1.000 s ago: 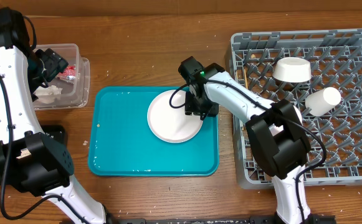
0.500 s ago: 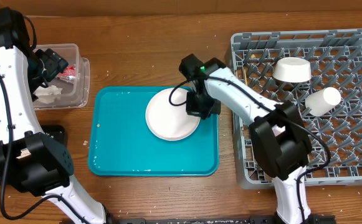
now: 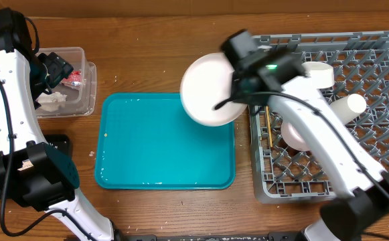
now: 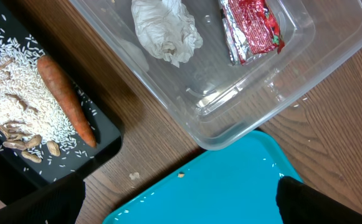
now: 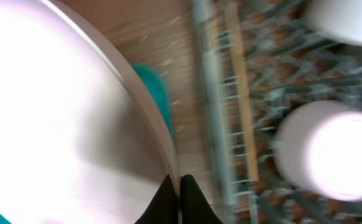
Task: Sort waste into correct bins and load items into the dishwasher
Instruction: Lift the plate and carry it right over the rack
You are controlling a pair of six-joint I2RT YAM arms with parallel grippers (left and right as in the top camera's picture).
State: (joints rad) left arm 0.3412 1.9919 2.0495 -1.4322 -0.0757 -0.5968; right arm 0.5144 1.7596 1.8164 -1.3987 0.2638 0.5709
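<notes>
The plate (image 3: 207, 90) is held up by the right gripper (image 5: 179, 186), whose two fingers are pinched tight on its rim, one on each face. From overhead it straddles the far right corner of the teal tray (image 3: 161, 150), partly over the tray and partly over the bare wood of the table (image 3: 161, 50) beyond it. It is round, with no long axis. Its broad pale face shows to the overhead camera as almost a full circle, with the gripped edge on the side toward the dish rack (image 3: 375, 144). The right wrist view is blurred, but the rim curves from upper left down to the fingers.

A narrow strip of wood separates the tray's right edge from the rack's left wall, and the plate's right edge sits just short of that wall. A chopstick (image 5: 240, 99) lies along the rack's left side. A bowl (image 3: 318, 72), a cup (image 3: 349, 107) and a second bowl (image 3: 294, 134), partly under the arm, sit among the pegs.

The left gripper (image 4: 181, 205) has its jaws spread wide, holding nothing, above the near corner of the clear tub (image 4: 230, 134). A tissue (image 4: 165, 31) and a red wrapper (image 4: 252, 28) lie in the tub. Beside it, the black tray (image 4: 103, 146) holds a carrot (image 4: 65, 99) and rice with peanuts (image 4: 12, 109).
</notes>
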